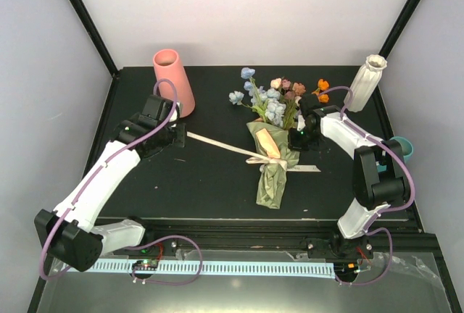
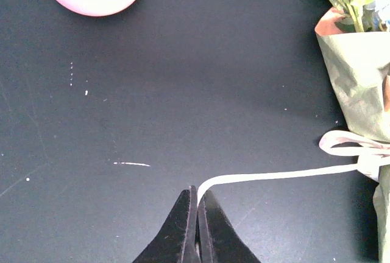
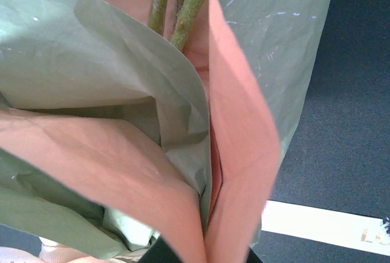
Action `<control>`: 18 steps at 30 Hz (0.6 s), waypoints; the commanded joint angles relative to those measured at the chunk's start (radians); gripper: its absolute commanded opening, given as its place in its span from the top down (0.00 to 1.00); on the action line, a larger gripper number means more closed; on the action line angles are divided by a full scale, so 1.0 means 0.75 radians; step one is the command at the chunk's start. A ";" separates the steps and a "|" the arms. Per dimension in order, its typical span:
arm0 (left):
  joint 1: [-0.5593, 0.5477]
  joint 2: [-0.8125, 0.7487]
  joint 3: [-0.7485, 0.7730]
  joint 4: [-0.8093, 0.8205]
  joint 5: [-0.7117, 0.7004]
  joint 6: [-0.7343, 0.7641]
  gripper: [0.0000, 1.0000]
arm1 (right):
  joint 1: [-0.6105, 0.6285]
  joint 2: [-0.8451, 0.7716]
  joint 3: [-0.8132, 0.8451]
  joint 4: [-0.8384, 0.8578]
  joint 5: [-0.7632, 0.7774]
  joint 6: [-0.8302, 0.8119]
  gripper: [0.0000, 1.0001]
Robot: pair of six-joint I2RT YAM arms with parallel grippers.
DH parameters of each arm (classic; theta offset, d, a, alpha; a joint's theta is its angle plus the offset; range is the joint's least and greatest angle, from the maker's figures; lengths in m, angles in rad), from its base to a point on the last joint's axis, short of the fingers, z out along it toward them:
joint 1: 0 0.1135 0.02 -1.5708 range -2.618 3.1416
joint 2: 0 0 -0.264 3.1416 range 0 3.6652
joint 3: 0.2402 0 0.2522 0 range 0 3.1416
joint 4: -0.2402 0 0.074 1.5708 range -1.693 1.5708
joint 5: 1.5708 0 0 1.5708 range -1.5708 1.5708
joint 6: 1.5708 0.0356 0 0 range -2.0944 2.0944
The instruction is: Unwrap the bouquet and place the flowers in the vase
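The bouquet (image 1: 272, 155) lies mid-table, wrapped in olive-green paper with a peach inside. Its flowers (image 1: 272, 96) point toward the back. A cream ribbon (image 1: 221, 145) is tied around the wrap and runs out to the left. My left gripper (image 1: 179, 136) is shut on that ribbon's end (image 2: 274, 175), with both fingertips (image 2: 186, 205) pressed together. My right gripper (image 1: 296, 138) is at the wrap's right edge, shut on a fold of the paper (image 3: 237, 129), which hides its fingers. Green stems (image 3: 183, 1) show inside the wrap. The white ribbed vase (image 1: 368, 80) stands at the back right.
A pink cylinder vase (image 1: 174, 80) stands at the back left, just behind my left gripper. A teal vase (image 1: 403, 149) sits at the right edge behind the right arm. A loose ribbon tail (image 1: 308, 169) lies right of the wrap.
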 commanded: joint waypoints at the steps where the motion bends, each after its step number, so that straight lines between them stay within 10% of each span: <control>1: 0.011 -0.019 0.050 -0.051 -0.093 -0.024 0.98 | 0.012 -0.004 -0.009 0.023 -0.007 -0.011 0.98; 18: 0.049 -0.128 0.158 -0.169 -0.617 0.056 0.98 | 0.076 0.015 0.071 0.005 -0.046 0.022 0.99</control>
